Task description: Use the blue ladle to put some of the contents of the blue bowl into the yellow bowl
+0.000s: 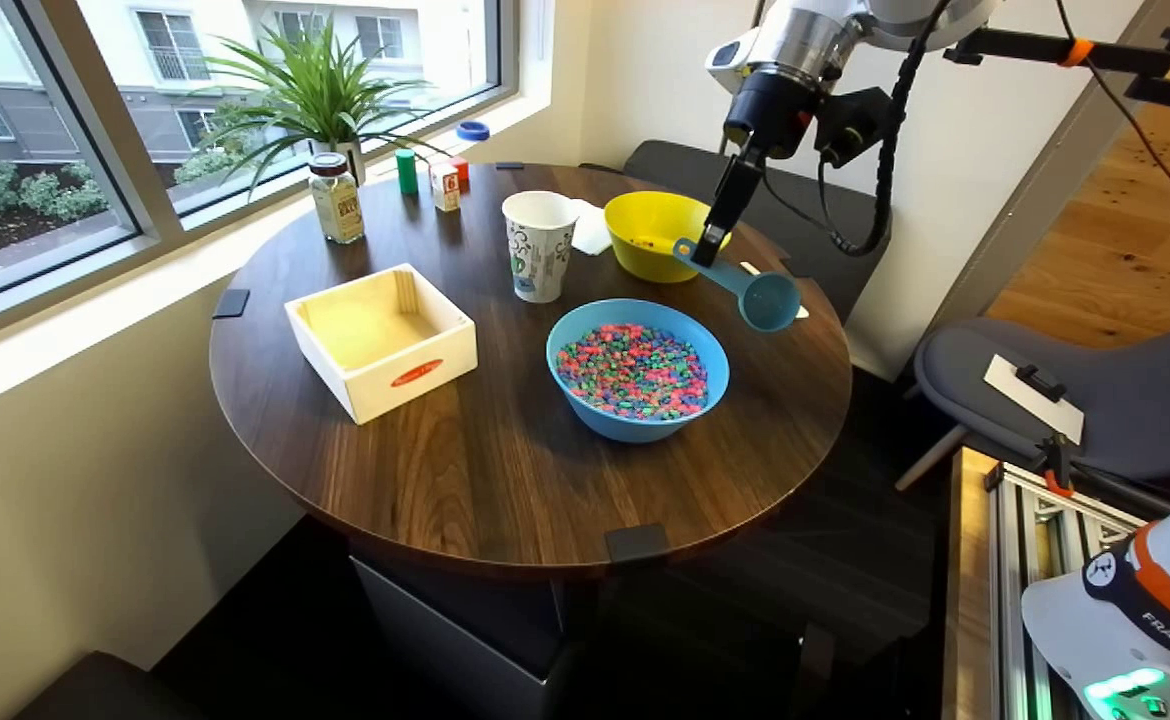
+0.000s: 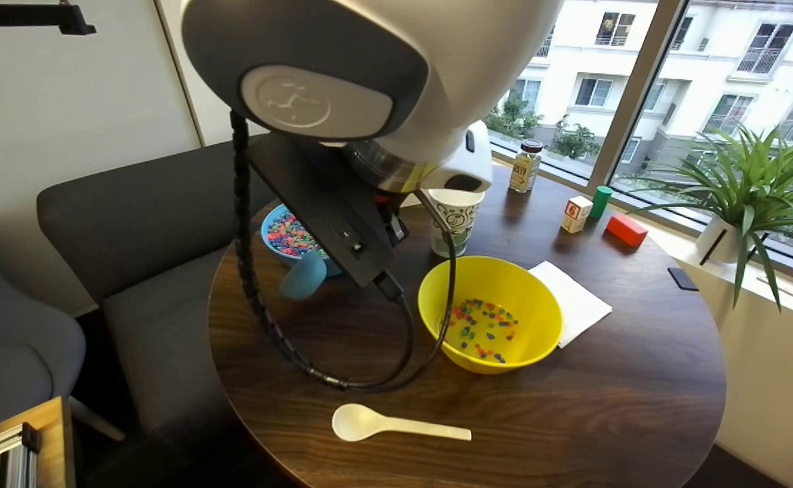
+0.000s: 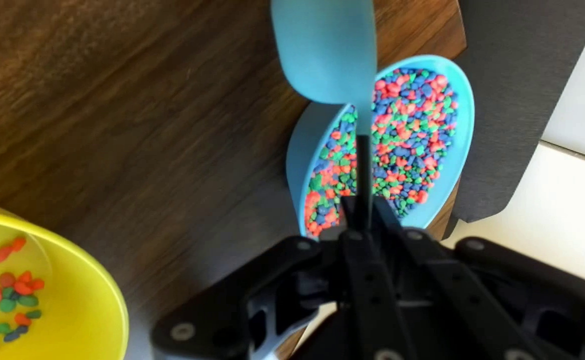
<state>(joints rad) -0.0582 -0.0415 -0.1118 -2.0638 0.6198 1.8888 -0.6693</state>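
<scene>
- In an exterior view, the claw (image 1: 711,246) pinches the blue ladle (image 1: 771,302) by its handle, holding it tilted above the surface (image 1: 425,470), right of the blue bowl (image 1: 630,430).
- There, the 2 bowls stand apart: the blue bowl near, holding multicoloured bits (image 1: 635,373); the yellow bowl (image 1: 645,264) far, with a sparser scatter.
- A paper cup (image 1: 537,262) stands left of the yellow bowl.

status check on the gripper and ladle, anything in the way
Gripper closed on blue ladle, raised, no load visible. Some contents in yellow bowl, plenty in blue bowl. Patterned cup near both bowls, possibly worth minding.
</scene>
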